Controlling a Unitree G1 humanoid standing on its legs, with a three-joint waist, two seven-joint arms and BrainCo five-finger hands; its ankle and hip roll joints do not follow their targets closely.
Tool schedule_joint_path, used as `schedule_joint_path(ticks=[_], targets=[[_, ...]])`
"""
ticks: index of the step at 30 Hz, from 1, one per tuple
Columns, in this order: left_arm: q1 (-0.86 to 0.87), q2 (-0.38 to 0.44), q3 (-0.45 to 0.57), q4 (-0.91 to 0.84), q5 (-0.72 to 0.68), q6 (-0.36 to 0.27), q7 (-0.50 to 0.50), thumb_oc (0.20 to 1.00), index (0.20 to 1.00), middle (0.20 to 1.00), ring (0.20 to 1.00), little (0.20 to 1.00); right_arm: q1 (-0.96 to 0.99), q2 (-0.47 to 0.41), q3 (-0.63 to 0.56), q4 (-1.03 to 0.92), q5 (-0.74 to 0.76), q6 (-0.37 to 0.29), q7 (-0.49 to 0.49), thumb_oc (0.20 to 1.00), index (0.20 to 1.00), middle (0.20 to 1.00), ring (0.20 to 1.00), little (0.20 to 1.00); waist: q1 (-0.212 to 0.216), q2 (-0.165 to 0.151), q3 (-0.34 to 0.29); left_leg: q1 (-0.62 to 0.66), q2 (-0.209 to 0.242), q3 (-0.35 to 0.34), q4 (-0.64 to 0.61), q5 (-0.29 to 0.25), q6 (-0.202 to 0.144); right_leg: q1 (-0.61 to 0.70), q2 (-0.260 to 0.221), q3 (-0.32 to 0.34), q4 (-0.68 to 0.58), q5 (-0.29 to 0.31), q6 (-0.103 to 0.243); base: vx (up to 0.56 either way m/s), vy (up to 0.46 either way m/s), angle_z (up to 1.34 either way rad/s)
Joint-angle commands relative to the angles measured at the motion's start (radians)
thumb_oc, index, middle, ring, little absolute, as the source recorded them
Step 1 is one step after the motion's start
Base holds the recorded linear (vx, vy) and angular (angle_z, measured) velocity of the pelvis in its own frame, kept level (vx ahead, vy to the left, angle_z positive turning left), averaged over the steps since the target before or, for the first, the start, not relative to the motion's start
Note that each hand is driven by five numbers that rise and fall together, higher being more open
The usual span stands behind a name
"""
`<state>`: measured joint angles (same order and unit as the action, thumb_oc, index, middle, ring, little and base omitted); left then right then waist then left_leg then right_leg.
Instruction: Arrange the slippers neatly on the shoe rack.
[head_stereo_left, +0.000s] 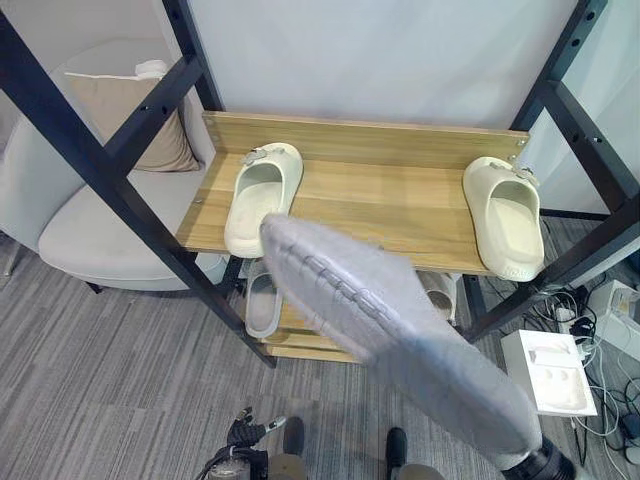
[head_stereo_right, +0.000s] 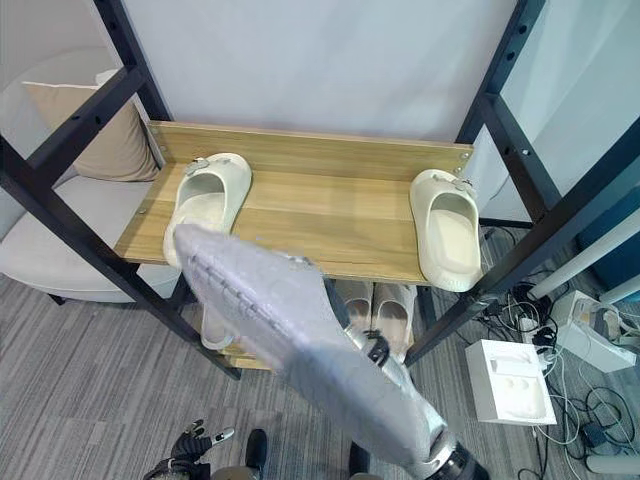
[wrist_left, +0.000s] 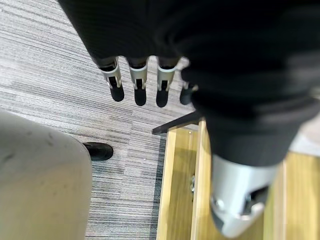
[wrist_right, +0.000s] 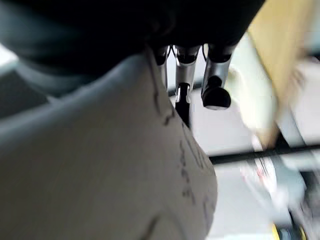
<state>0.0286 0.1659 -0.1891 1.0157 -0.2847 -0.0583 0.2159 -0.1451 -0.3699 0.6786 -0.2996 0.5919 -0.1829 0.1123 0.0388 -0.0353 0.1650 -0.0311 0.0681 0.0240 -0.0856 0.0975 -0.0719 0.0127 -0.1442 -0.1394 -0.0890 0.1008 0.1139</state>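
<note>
A large grey slipper (head_stereo_left: 390, 320) hangs sole-up in front of the shoe rack, slanting from lower right up towards the top shelf (head_stereo_left: 390, 195). My right hand (wrist_right: 214, 80) is shut on it around its middle; the slipper (wrist_right: 100, 165) fills the space beside the fingers. Two cream slippers lie on the wooden top shelf, one at the left end (head_stereo_left: 258, 195) and one at the right end (head_stereo_left: 505, 215), both toes towards the wall. My left hand (wrist_left: 137, 85) hangs low over the carpet, open and holding nothing.
More slippers (head_stereo_left: 263, 305) (head_stereo_right: 385, 300) sit on the lower shelf. Black slanted frame bars (head_stereo_left: 110, 170) flank the rack. A pale armchair (head_stereo_left: 90, 210) with a beige cushion (head_stereo_left: 130, 120) stands left. A white box (head_stereo_left: 555, 370) and cables lie on the floor right.
</note>
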Motion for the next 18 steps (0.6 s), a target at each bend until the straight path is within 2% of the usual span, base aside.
schedule_joint_path(ticks=[1, 9, 11, 12, 13, 18], targets=[[-0.045, 0.017, 0.022, 0.129, 0.051, 0.002, -0.005, 1.000, 1.000, 1.000, 1.000, 1.000, -0.037, 0.020, 0.021, -0.025, 0.049, 0.028, 0.067, 0.200, 0.200, 0.200, 0.200, 0.200, 0.033, -0.018, 0.033, 0.045, -0.022, -0.001, -0.002, -0.086, 0.011, 0.092, -0.005, -0.031, 0.002, -0.127, 0.018, -0.01, -0.007, 0.04], [-0.035, 0.024, 0.043, 0.160, 0.059, 0.008, -0.012, 1.000, 1.000, 1.000, 1.000, 1.000, -0.014, 0.031, 0.047, 0.101, -0.024, 0.058, 0.090, 0.200, 0.200, 0.200, 0.200, 0.200, 0.046, -0.020, 0.039, 0.046, -0.020, -0.011, -0.002, -0.084, 0.006, 0.098, -0.002, -0.044, 0.002, -0.130, 0.016, 0.00, 0.000, 0.00], [-0.035, 0.025, 0.047, 0.152, 0.051, 0.005, -0.018, 1.000, 1.000, 1.000, 1.000, 1.000, -0.008, 0.032, 0.044, 0.185, -0.131, 0.061, 0.076, 0.200, 0.200, 0.200, 0.200, 0.200, 0.049, -0.019, 0.045, 0.044, -0.020, -0.018, -0.002, -0.083, 0.005, 0.099, -0.001, -0.050, 0.002, -0.134, 0.015, 0.00, -0.001, 0.02], [-0.036, 0.023, 0.051, 0.147, 0.035, 0.001, -0.019, 1.000, 1.000, 1.000, 1.000, 1.000, -0.005, 0.025, 0.036, 0.224, -0.246, 0.056, 0.057, 0.200, 0.200, 0.200, 0.200, 0.200, 0.052, -0.018, 0.052, 0.040, -0.019, -0.024, -0.002, -0.081, 0.004, 0.098, 0.000, -0.057, 0.005, -0.137, 0.015, 0.00, 0.000, 0.00], [-0.036, 0.024, 0.051, 0.147, 0.035, 0.001, -0.019, 1.000, 1.000, 1.000, 1.000, 1.000, -0.005, 0.026, 0.036, 0.225, -0.247, 0.055, 0.056, 0.200, 0.200, 0.200, 0.200, 0.200, 0.051, -0.018, 0.053, 0.041, -0.019, -0.024, -0.002, -0.081, 0.004, 0.099, 0.000, -0.057, 0.005, -0.138, 0.015, -0.03, -0.011, 0.04], [-0.068, 0.029, 0.050, 0.114, -0.039, -0.014, 0.013, 1.000, 1.000, 1.000, 1.000, 1.000, -0.056, 0.012, -0.023, 0.409, -0.575, 0.050, -0.092, 0.200, 0.200, 0.200, 0.200, 0.200, 0.065, -0.010, 0.122, -0.012, -0.018, -0.048, -0.002, -0.052, 0.004, 0.042, 0.003, -0.074, 0.045, -0.147, 0.010, -0.12, -0.022, 0.15]])
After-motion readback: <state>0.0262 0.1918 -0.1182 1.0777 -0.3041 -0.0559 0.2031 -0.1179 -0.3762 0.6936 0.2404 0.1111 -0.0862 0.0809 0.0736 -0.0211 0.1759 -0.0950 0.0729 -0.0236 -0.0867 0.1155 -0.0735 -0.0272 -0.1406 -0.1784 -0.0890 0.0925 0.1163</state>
